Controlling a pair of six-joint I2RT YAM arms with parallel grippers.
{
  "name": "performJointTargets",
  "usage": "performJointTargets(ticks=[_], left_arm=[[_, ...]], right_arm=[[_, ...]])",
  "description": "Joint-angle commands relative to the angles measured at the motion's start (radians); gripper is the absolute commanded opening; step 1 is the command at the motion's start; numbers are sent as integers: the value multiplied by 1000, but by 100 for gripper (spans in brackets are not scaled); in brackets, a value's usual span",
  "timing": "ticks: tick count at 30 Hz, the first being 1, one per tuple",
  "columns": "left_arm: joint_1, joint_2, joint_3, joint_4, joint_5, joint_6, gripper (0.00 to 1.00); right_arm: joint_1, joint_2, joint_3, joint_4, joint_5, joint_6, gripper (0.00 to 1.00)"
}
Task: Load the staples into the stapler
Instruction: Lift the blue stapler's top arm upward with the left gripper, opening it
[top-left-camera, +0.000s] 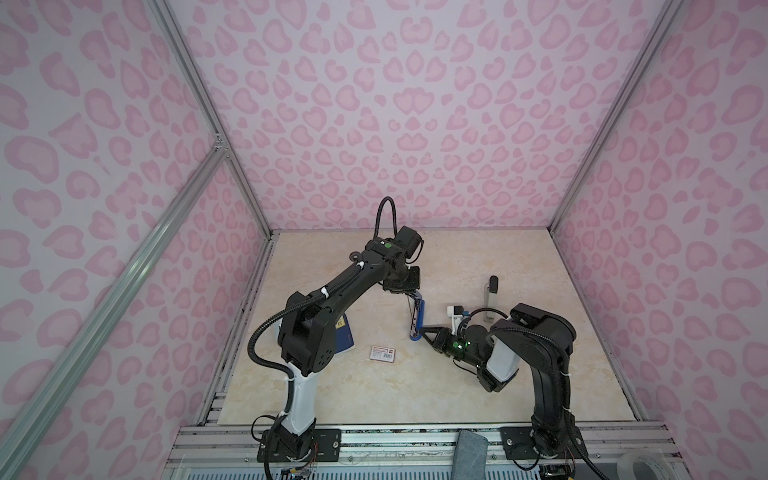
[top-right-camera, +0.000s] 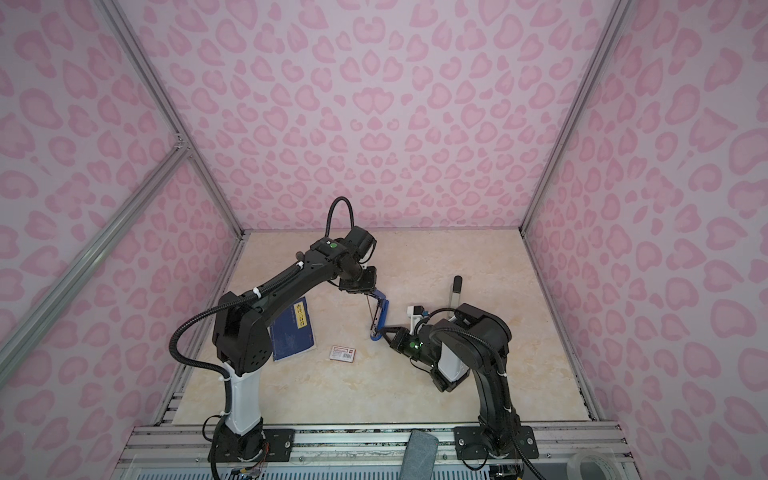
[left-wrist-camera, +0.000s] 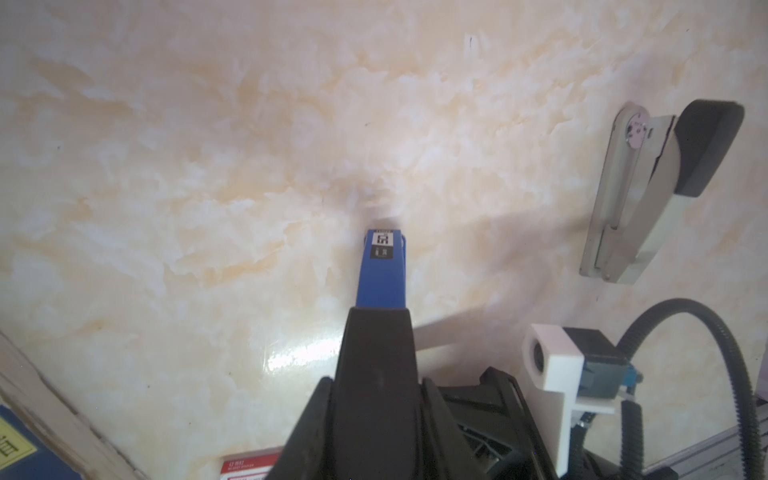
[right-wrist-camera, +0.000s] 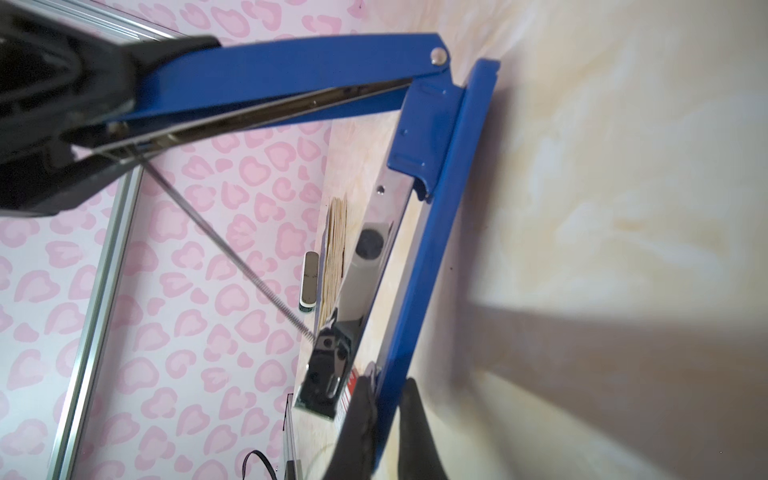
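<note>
Right pincer (right-wrist-camera: 386, 384) clamped on blue stapler (top-left-camera: 419, 318) base, at end opposite hinge, low over tabletop (top-left-camera: 519, 266); left pincer (top-left-camera: 411, 296) gripping top arm, held away from base (stapler hinged wide open, thin spring rod stretched across gap); staple box (top-left-camera: 382, 353) (white, red label, barcode) flat on tabletop, clear of both pincers, between stapler and dark blue booklet (top-left-camera: 348, 332); grey stapler with black handle (top-left-camera: 491, 293) lying further back, apart.
</note>
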Motion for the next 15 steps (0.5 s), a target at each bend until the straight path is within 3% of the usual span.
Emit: performJointTargets(ticks=[1, 15], left_arm=[[16, 64, 81, 47, -126, 36, 3], [45, 260, 313, -20, -119, 73, 3]], right_arm=[[22, 43, -32, -302, -134, -114, 0], [26, 57, -59, -342, -100, -115, 0]])
